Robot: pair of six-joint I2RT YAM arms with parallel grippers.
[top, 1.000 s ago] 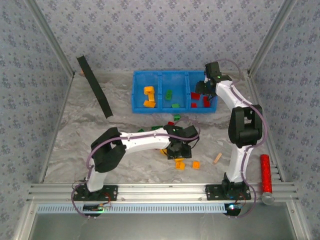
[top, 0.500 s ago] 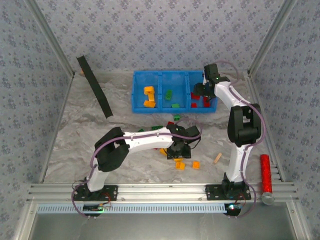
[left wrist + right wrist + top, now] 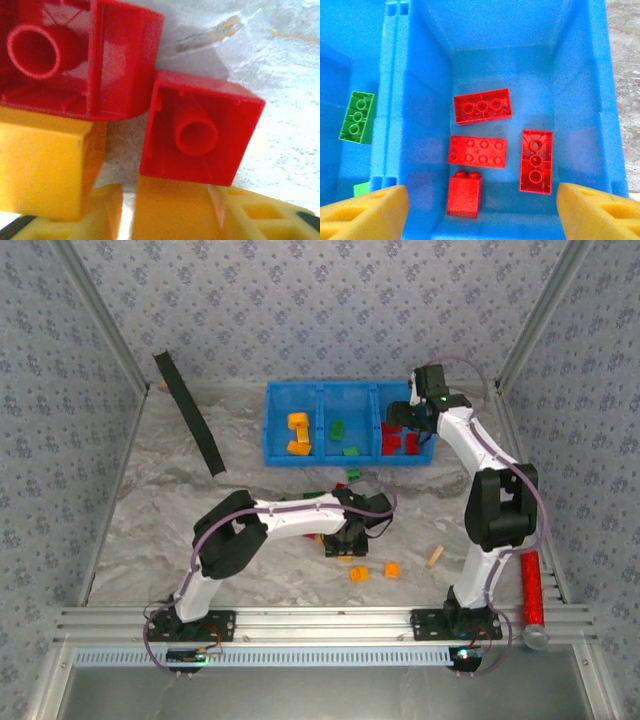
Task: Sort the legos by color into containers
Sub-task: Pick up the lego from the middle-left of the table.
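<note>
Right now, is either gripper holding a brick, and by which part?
Right gripper: nothing, jaws open above the tray compartment. Left gripper: cannot be told; its fingertips sit half open by a red brick and a yellow brick.

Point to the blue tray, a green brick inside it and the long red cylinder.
blue tray (image 3: pixel 395 100): right wrist view, wall between two compartments.
green brick (image 3: pixel 357 116): right wrist view, its middle stud.
red cylinder (image 3: pixel 531 587): top view, midway along its length.
</note>
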